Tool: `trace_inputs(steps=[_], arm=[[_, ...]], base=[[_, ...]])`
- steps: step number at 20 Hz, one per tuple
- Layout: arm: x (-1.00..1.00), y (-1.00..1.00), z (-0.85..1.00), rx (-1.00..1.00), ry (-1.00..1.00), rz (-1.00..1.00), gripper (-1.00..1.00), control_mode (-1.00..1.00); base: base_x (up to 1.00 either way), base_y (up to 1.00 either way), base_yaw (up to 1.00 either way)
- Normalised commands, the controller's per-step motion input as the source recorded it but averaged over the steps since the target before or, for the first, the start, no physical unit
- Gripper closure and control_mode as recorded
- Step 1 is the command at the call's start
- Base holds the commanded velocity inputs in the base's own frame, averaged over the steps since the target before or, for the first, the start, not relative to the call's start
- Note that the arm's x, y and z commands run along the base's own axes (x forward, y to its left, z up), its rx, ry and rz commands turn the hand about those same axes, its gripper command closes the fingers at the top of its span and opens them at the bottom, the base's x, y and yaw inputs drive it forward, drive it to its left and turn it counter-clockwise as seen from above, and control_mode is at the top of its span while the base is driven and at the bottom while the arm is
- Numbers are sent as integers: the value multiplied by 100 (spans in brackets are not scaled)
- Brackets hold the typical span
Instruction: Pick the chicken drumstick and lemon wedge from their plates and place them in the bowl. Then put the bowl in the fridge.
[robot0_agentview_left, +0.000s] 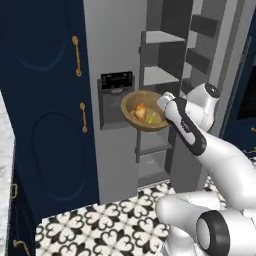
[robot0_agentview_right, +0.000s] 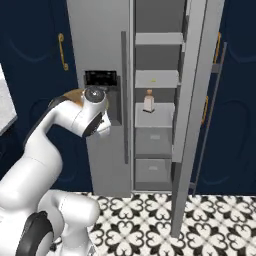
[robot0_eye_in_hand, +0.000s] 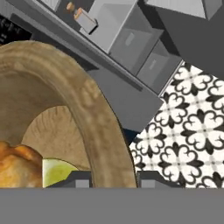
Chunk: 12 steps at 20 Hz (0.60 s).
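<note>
Wooden and brown, the bowl (robot0_agentview_left: 143, 111) hangs in the air in front of the fridge (robot0_agentview_left: 117, 60), carried by the white robot arm. Its thick rim (robot0_eye_in_hand: 103, 127) runs between the two dark fingertips of the gripper (robot0_eye_in_hand: 109, 180), one tip inside the bowl and one outside, so the jaws are clamped on the rim.

Inside the bowl, just inward of the inner fingertip, lies the yellow-green lemon wedge (robot0_eye_in_hand: 56, 173). Beyond the wedge, further from the hand, sits the golden-brown chicken drumstick (robot0_eye_in_hand: 17, 166). Both foods are therefore already loaded, and the step in hand appears to be the last one: carrying the bowl into the fridge.

From the left base camera the bowl is nearly level, its open mouth turned upward, with the drumstick (robot0_agentview_left: 140, 109) and wedge (robot0_agentview_left: 151, 118) resting low in it. Being round, it has no long axis to speak of; its rim plane is close to level.

Ahead of the hand, the fridge compartment stands open with grey shelves (robot0_agentview_right: 154, 79) stacked one above another. A small bottle-like item (robot0_agentview_right: 148, 101) stands on one of them.

Next, the hand likely needs to keep the bowl level, reach forward past the open door (robot0_agentview_right: 192, 100), and set it on a bare shelf. Tipping it could spill the food.
</note>
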Motion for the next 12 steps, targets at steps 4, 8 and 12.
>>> trace_inputs(steps=[4,8,12], arm=[[0,0,0,0,0,0,100,100],[0,0,0,0,0,0,100,100],[0,0,0,0,0,0,100,100]], base=[[44,95,-69],[22,38,-50],[37,-1,-15]])
